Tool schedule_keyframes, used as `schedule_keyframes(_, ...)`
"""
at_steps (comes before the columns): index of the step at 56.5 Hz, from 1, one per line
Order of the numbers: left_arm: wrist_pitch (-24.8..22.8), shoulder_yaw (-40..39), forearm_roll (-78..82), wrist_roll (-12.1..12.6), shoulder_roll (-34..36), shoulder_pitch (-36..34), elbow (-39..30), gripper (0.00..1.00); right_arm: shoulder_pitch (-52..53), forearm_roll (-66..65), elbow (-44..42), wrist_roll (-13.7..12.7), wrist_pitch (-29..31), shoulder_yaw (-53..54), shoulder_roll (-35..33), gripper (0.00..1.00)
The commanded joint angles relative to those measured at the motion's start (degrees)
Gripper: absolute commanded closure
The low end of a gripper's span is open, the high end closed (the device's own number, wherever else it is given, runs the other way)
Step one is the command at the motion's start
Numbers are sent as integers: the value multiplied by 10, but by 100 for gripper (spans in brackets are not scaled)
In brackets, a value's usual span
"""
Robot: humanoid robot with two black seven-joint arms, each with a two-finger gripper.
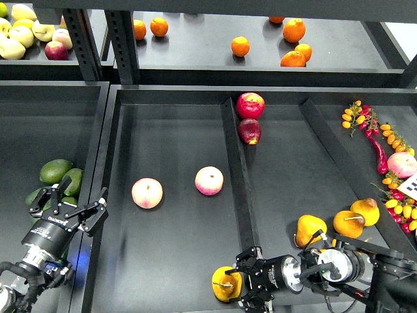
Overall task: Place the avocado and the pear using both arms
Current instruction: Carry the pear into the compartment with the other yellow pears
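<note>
- Right gripper, bottom centre of frame, clamped on the pear; fruit sits at the fingertips, low against the centre divider of the tray
- Pear lies on its side in the grip: long axis roughly horizontal in the frame, stem end turned up and to the left, away from the gripper
- Left gripper, lower left of frame, fingers spread wide and holding nothing; it hovers just beside the avocados, on their lower right, whether touching cannot be told
- Top avocado lies with its long axis running left-right, tilted up a little at the right end; no clear pointed end visible
- Judgement: pear is picked, avocado not yet; next step is closing the left fingers on one avocado
- To do it well: grip across the short width, not along the length; centre on a single fruit so the neighbours are not pinched; smooth skin may slip, so close squarely
- Two peaches sit mid-frame in the left bay; keep both arms off them
- Spare pears lower right, untouched
</note>
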Motion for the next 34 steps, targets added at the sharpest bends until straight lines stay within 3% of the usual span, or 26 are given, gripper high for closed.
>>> schedule_keyframes(1,0,0,0,0,0,0,2,1,-5,0,0,0,-1,0,0,68)
schedule_keyframes(13,0,-1,0,0,0,0,3,1,-5,0,0,0,4,0,-1,78)
schedule_keyframes(34,0,-1,0,0,0,-1,3,1,-4,1,19,0,1,76,-8,81)
